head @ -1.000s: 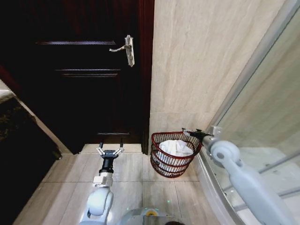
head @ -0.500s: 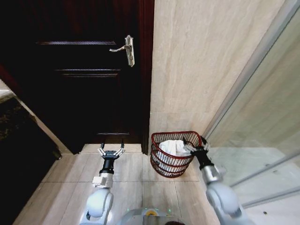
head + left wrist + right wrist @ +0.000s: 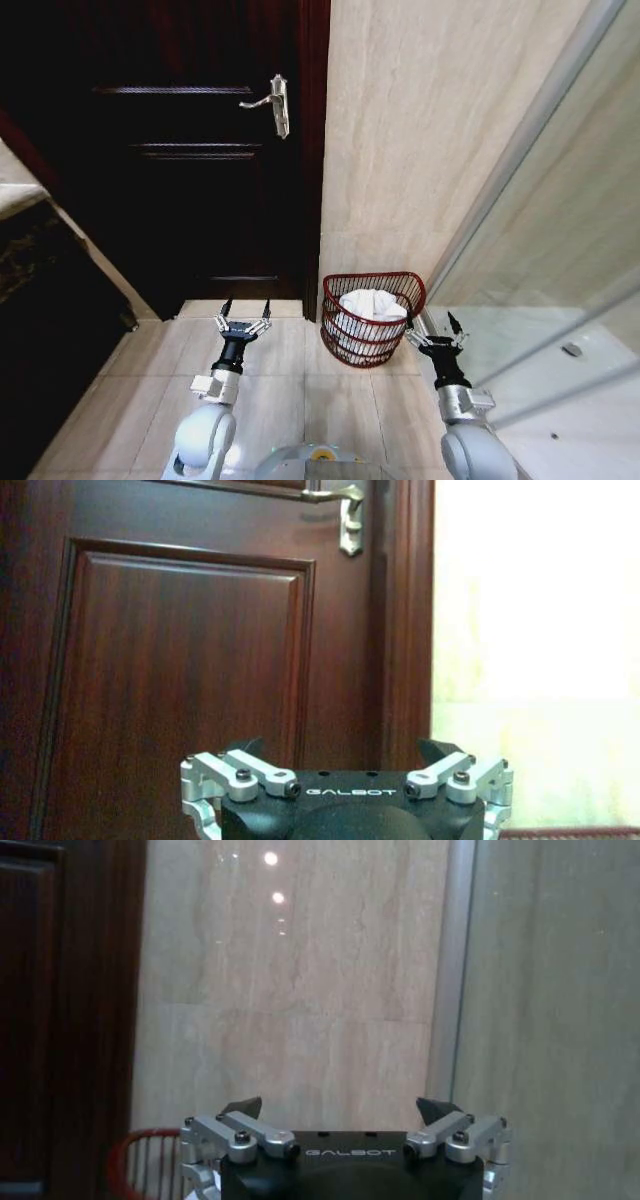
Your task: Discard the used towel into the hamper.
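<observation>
text: "GALBOT" | on: left hand (image 3: 343,759) | right hand (image 3: 340,1119)

Both arms are pale grey and rounded, each with a black wrist. The left gripper (image 3: 340,751) and right gripper (image 3: 340,1108) have black fingertips. Their silver linkages carry dark screws, and the black body reads "GALBOT" in white.

Beige tile floor (image 3: 300,400) — red wire hamper (image 3: 372,318) on it, against wall.

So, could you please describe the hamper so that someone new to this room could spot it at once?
Start at the dark wooden door and move to the beige tiled wall beside it. At the foot of that wall, on the floor, stands the hamper, a small round red-brown wire basket. It alone is openwork, with a white towel lying inside.
</observation>
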Controlling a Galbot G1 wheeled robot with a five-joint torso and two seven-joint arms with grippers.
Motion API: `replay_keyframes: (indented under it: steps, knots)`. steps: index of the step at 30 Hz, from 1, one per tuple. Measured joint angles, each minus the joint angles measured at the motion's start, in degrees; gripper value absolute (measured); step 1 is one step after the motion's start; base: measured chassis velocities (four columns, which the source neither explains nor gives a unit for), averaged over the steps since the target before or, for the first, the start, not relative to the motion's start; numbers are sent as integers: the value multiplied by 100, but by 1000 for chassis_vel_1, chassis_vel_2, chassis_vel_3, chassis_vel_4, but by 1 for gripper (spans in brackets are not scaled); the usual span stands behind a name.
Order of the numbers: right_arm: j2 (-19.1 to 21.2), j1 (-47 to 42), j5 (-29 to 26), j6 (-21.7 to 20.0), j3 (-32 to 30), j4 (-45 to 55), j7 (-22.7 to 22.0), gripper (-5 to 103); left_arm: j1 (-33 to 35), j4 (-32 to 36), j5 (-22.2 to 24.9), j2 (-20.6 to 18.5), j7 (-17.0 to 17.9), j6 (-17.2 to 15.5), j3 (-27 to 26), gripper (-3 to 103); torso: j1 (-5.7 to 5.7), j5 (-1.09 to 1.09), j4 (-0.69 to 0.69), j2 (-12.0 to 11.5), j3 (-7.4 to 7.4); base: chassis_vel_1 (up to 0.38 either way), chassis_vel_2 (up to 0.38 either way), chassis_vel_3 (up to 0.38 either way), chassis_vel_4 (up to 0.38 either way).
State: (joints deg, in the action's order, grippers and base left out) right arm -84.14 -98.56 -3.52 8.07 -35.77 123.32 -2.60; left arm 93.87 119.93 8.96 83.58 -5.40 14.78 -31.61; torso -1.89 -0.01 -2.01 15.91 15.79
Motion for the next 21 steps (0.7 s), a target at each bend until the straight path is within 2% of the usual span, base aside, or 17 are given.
replay_keyframes:
  steps: [4, 6, 7, 12, 20, 21]
  knots:
    - [-62, -133, 14, 73, 50, -8, -1, 100, 32, -14, -13, 15, -105, 49, 0, 100, 0, 4, 0, 0, 0, 243, -237, -236, 222]
    - [-121, -258, 29, 174, 76, -30, 2, 100, 55, -18, -22, 23, -155, 75, 2, 100, 0, -1, 0, 0, -1, 276, -300, -284, 274]
    - [-136, -303, 46, 216, 83, -45, 7, 100, 57, -18, -25, 24, -158, 82, 1, 100, 1, 5, 0, 0, 0, 300, -299, -298, 264]
    - [-171, -489, 212, 394, 234, -109, -55, 100, 24, -70, -27, 47, -148, 129, -1, 100, 1, -2, 0, 0, 0, 298, -318, -305, 297]
    - [-344, -534, 468, 679, 369, -195, -228, 100, 12, -112, -170, 36, -108, 148, -28, 100, 4, 4, 0, 0, -2, 304, -313, -308, 311]
    - [-351, -523, 491, 718, 369, -207, -256, 100, 11, -121, -196, 34, -82, 141, -27, 100, 4, -1, -1, 0, -2, 218, -170, -180, 209]
